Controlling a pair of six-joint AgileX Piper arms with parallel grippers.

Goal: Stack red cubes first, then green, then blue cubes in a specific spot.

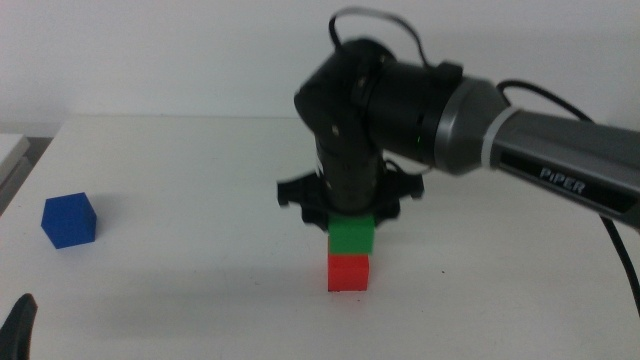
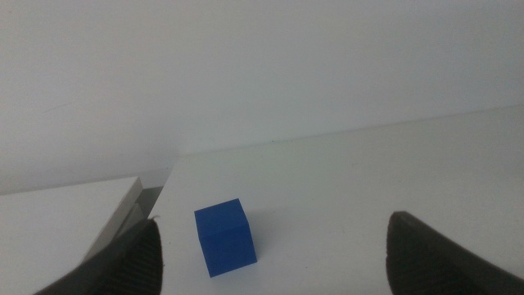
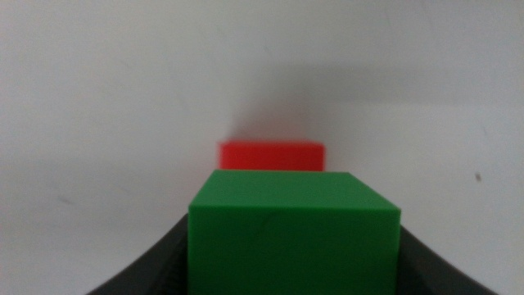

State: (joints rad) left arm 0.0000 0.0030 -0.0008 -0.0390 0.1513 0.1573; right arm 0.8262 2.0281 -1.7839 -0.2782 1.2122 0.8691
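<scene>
Three cubes showing on the white counter (image 1: 180,290). Sitting near the middle, the red cube (image 1: 348,271), resting flat on the counter. Held just above it, not yet touching, edges roughly lined up: the green cube (image 1: 351,235). Coming in from the right and reaching straight down over the pair, the right gripper (image 1: 350,212), clamping the green cube between its dark jaws. Filling the near part of the right wrist view, that same green cube (image 3: 293,238), pinched on both sides, with the red cube (image 3: 271,155) peeking out just beyond it. Lying well apart, far over on the left side of the counter, the blue cube (image 1: 69,220), sitting alone and untouched. Waiting raised at the near left corner, the left gripper (image 1: 20,325), only a dark tip showing in the middle view. Holding nothing, jaws spread wide in the left wrist view, looking toward the blue cube (image 2: 224,237) ahead.
</scene>
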